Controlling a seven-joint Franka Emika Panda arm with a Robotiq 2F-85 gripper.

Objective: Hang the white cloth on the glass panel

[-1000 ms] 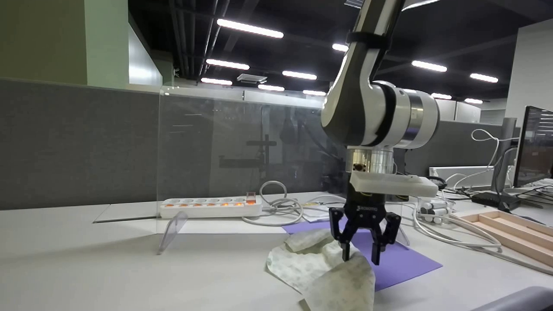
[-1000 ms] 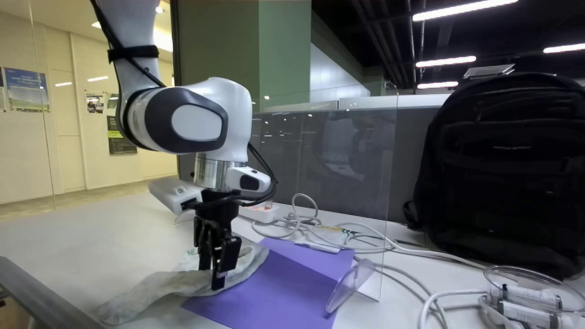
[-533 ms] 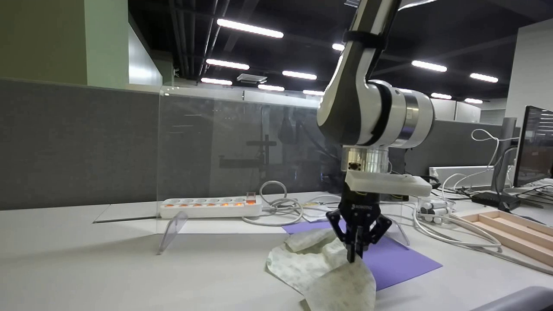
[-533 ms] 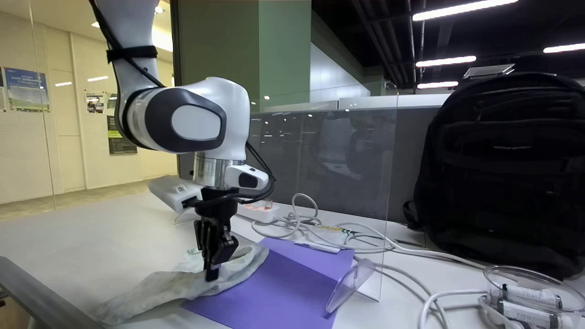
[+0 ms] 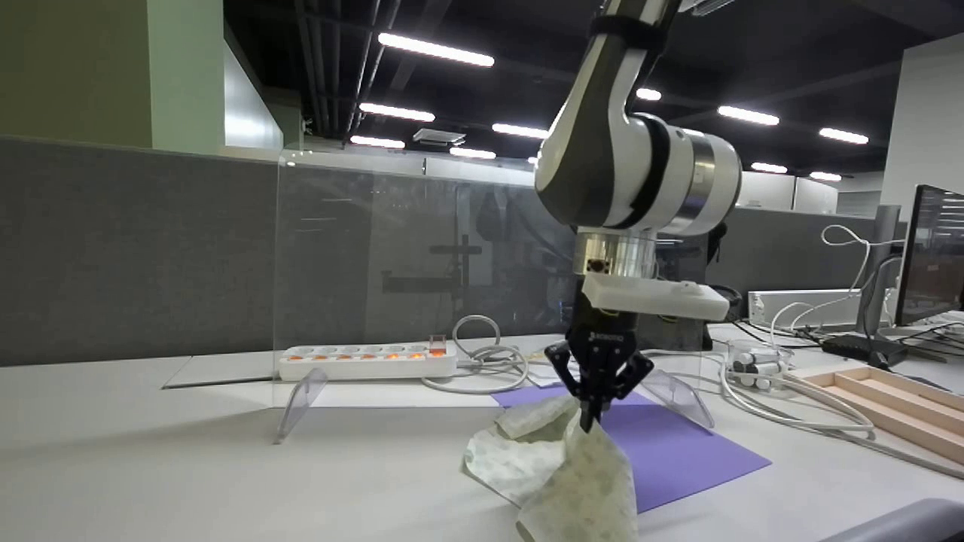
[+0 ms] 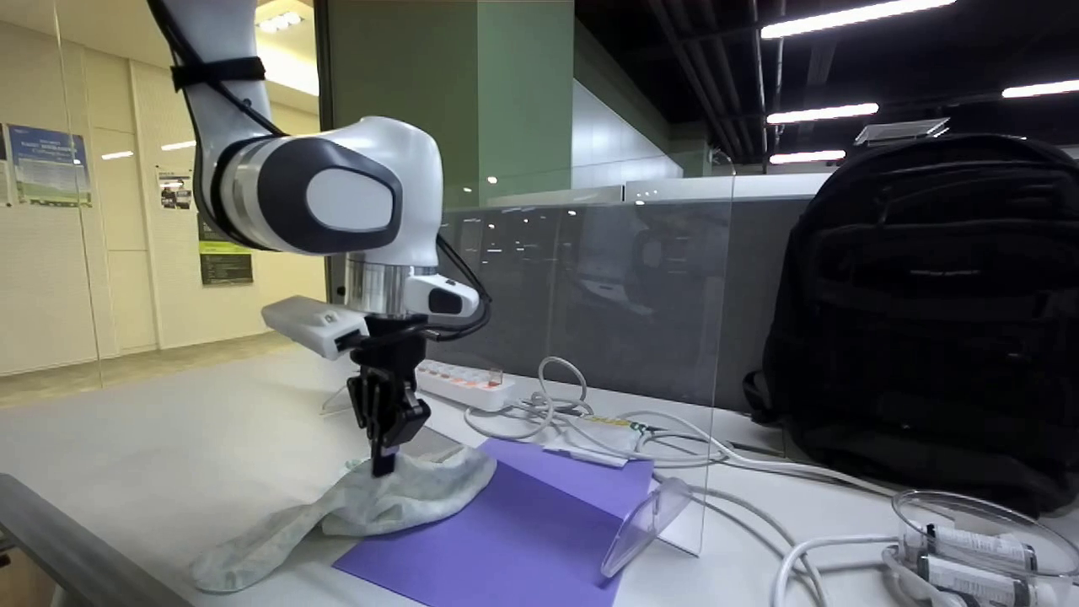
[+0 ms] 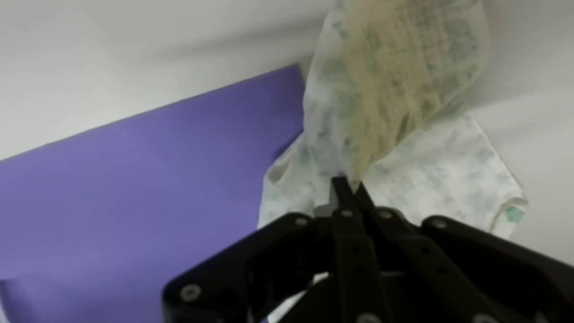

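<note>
Fold of the white cloth (image 5: pixel 595 489) in a pinch, near side of the glass panel (image 5: pixel 422 260)

Left to right, in an exterior view. Grey partition (image 5: pixel 128 248) along the back of the tabletop (image 5: pixel 151 452). In front of it the glass panel, upright on clear feet (image 5: pixel 303 403) (so transparent that edges and reflections do most of the showing). Through it: white power strip (image 5: pixel 369 367), orange lights (image 5: pixel 416 356) along it, and pale cable (image 5: pixel 493 351) lying in loops just to its right. Mid-scene, on the cameras' side of the panel in both exterior views: the white cloth, faint greenish print, rising to a peak, the rest slumped on the tabletop and overlapping part of a flat purple sheet (image 5: pixel 689 455). Whether its far edge touches the panel, I can't tell. At the peak, the gripper (image 5: pixel 590 418), pointing down, fingertips pressed together on a fold; wrist view shows the fabric fanning out from between the tips. Farther right, a clear container (image 6: pixel 915 521) of small labelled cylinders (image 6: pixel 982 546), then a pale compartmented tray (image 5: pixel 889 410), and last a dark monitor (image 5: pixel 934 260), cut by the edge of view.
</note>
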